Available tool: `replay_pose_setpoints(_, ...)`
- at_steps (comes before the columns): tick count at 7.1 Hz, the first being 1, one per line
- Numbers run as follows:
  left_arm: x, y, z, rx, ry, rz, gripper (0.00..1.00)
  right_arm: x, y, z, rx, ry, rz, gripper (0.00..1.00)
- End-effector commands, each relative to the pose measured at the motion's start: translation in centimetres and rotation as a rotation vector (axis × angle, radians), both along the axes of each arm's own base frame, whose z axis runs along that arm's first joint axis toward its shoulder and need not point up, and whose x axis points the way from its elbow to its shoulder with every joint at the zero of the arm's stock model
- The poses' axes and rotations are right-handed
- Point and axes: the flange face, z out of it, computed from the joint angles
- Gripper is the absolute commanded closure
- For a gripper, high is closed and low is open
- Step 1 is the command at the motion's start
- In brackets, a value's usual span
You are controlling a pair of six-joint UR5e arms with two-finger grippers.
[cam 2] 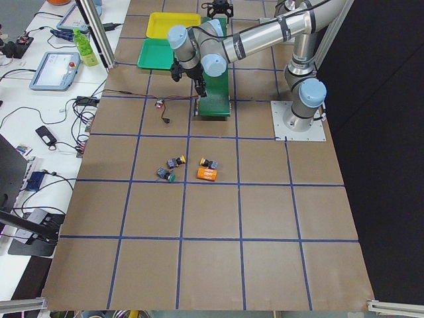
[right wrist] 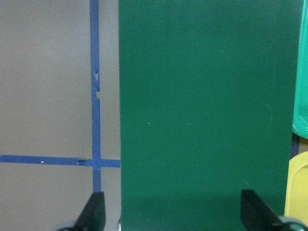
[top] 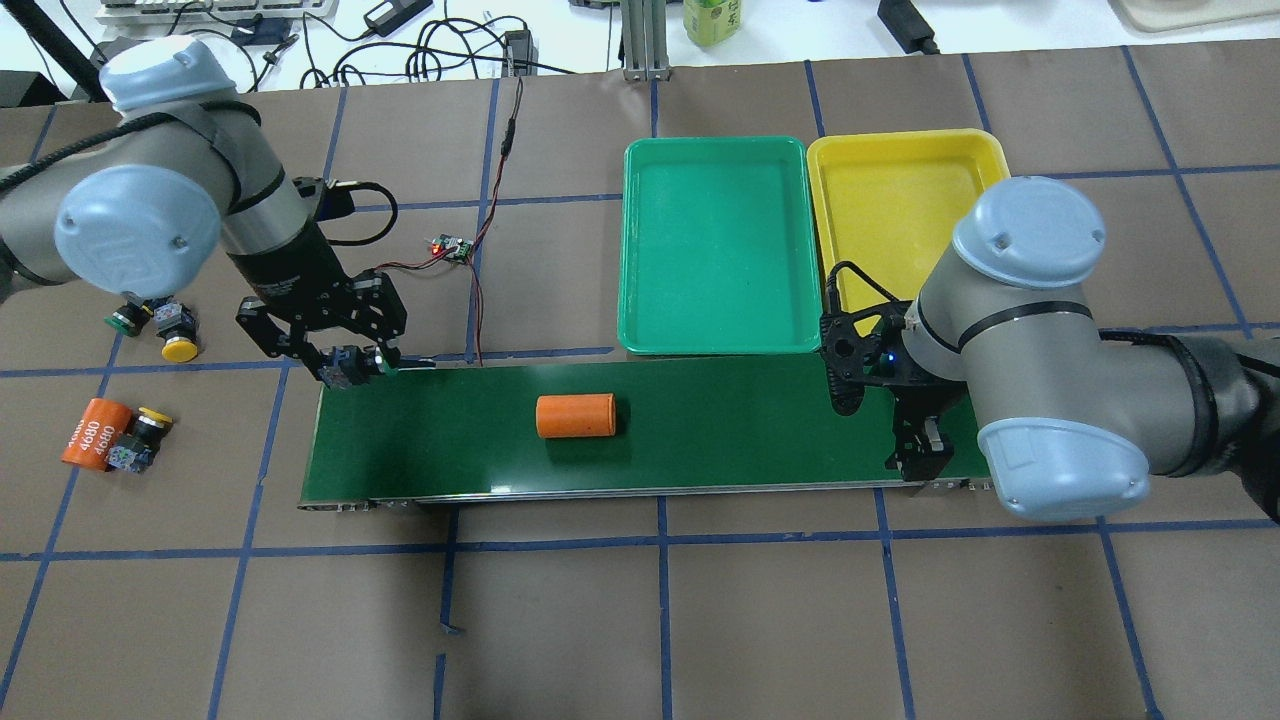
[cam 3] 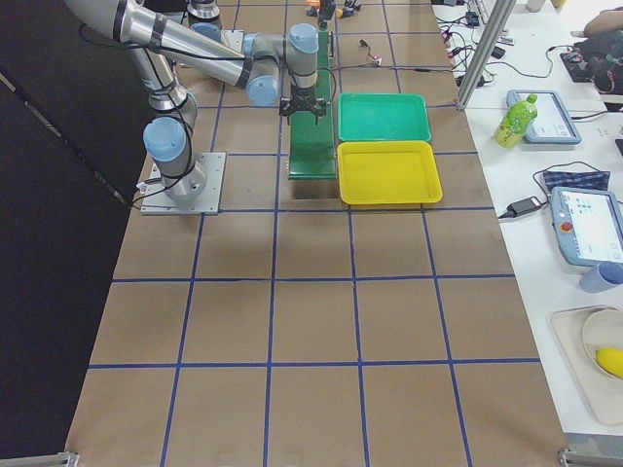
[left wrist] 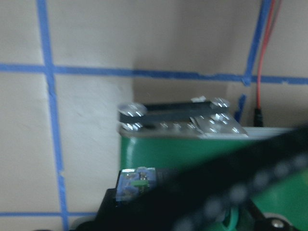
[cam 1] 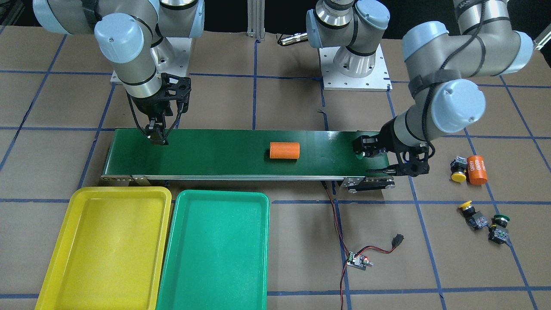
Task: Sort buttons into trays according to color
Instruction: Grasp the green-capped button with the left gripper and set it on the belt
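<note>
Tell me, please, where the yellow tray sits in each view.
Front-facing: yellow tray bottom left.
Overhead: tray upper right.
Left: tray top, left of centre.
Right: tray upper middle.
Left wrist: absent.
Right wrist: tray bottom-right corner.
Landmark: belt alongside it.

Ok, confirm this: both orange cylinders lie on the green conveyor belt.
Wrong: only one orange cylinder lies on the conveyor belt; the second cylinder lies off it on the table, beside a yellow-capped button. The exterior front-facing view shows this.
</note>
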Motion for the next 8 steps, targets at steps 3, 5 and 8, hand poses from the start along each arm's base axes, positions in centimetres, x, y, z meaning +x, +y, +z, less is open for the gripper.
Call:
replay_pose_setpoints(3, -5.7, 5.2, -4.5, -0.087, -0.011, -0.106, 0.78, 0.0, 0.0, -0.1, 0.000, -0.004, 0.004, 0.00)
replay_pose_setpoints(5, -5.3, 4.2, -5.3, -0.125, 0.022, -0.236, 0.02, 0.0, 0.0, -0.1, 0.000, -0.004, 0.005, 0.00)
replay_pose_setpoints(8, -2.3, 3.7, -1.9, -0.191, 0.000, -0.155, 0.00, 0.0, 0.0, -0.1, 0.000, -0.004, 0.005, 0.00)
